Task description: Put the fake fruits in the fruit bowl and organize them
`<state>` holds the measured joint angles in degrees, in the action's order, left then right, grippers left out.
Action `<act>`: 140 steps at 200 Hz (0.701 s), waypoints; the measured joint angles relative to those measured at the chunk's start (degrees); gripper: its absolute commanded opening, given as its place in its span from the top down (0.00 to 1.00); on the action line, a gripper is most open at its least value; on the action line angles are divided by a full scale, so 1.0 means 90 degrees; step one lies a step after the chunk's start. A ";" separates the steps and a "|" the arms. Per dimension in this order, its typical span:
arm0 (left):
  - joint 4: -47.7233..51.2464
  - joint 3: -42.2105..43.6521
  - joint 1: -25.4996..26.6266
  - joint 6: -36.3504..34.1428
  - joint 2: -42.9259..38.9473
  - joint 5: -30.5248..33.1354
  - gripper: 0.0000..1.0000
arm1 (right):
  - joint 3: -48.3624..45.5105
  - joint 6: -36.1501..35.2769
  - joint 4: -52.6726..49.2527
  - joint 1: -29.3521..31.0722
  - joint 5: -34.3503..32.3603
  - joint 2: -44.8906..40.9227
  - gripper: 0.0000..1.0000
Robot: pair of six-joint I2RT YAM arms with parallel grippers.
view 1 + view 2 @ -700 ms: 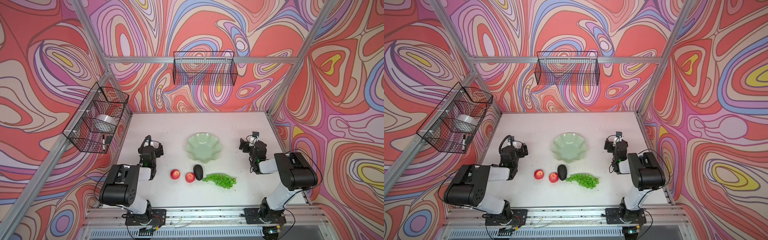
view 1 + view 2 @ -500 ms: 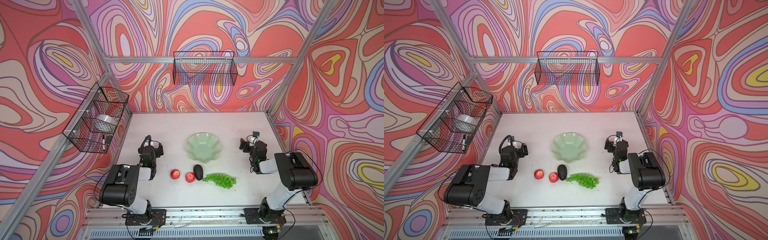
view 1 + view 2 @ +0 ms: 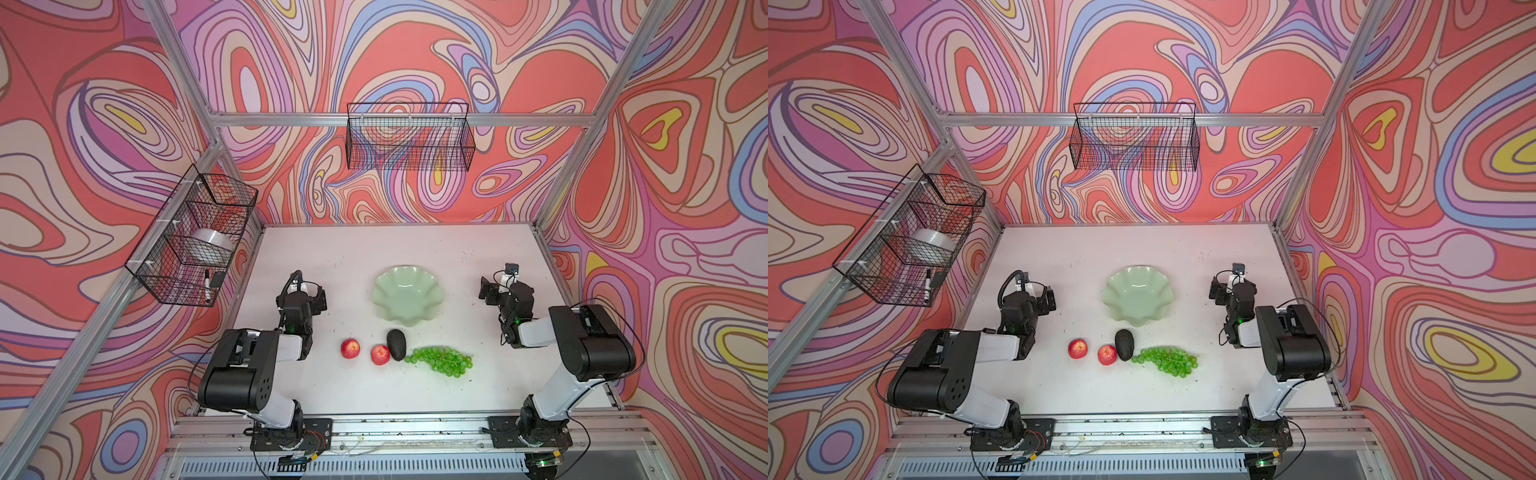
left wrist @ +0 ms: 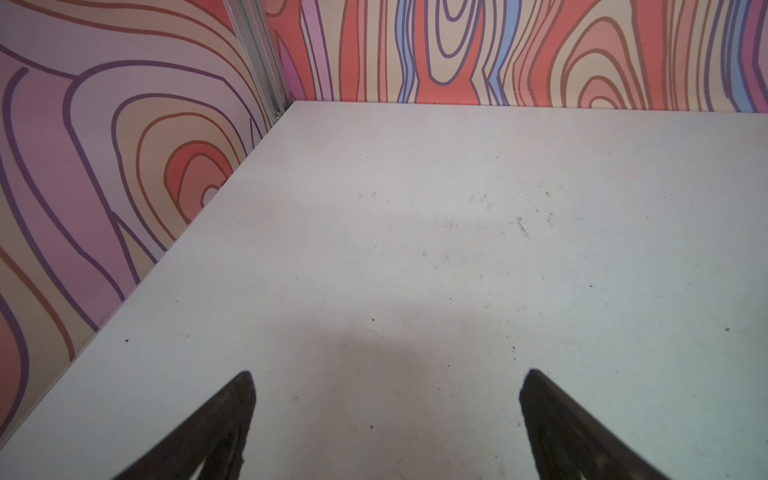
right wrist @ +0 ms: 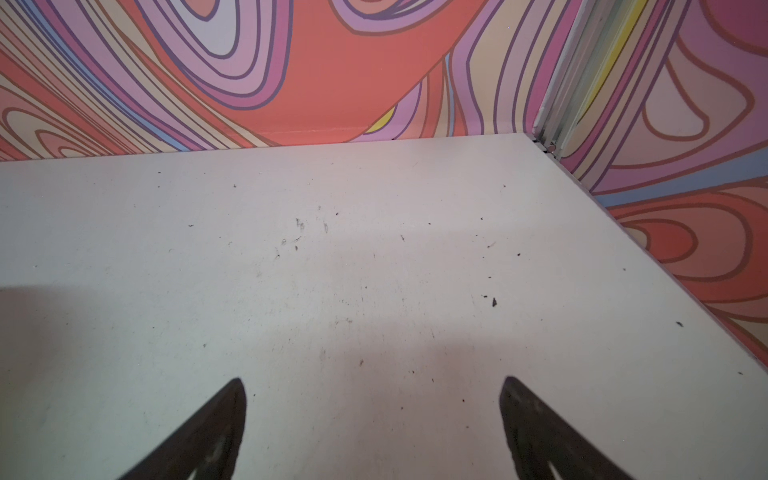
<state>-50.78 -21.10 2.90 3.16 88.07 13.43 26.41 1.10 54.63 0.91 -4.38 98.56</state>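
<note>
The glossy, scalloped mint bowl [image 3: 406, 300] is set mid-table. Nearer the arms, a row is formed by a round red apple [image 3: 350, 348], a second apple [image 3: 380, 354], a matte oval avocado [image 3: 396, 344] and knobbly translucent grapes [image 3: 441, 361]. The left gripper [image 4: 388, 374] and right gripper [image 5: 372, 379] are spread wide over the scuffed white table [image 3: 374, 249], with nothing gripped.

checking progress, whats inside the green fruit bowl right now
Nothing: the fruit bowl is empty, its whole glossy inside showing bare with no part covered. The apples, the avocado and the grapes lie on the table, outside it.
</note>
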 measured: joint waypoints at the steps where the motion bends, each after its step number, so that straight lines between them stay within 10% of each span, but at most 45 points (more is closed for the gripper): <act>1: -0.0002 0.0000 0.0000 0.0000 0.0000 0.0000 0.00 | 0.0000 0.0000 0.0000 0.0000 0.0000 0.0000 0.02; 109: 0.0080 0.0051 0.0029 -0.0019 -0.0187 0.0080 0.01 | 0.0000 0.0000 -0.0024 0.0000 0.0027 0.0000 0.02; 140: 0.2659 -0.0874 0.0279 0.0372 -0.1790 0.0435 0.00 | 0.0000 0.0000 -0.0024 -0.0002 0.0032 0.0000 0.02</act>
<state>-26.85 -28.97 5.41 6.50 71.96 17.34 26.41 1.10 54.41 0.89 -4.10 98.56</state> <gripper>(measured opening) 0.995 0.983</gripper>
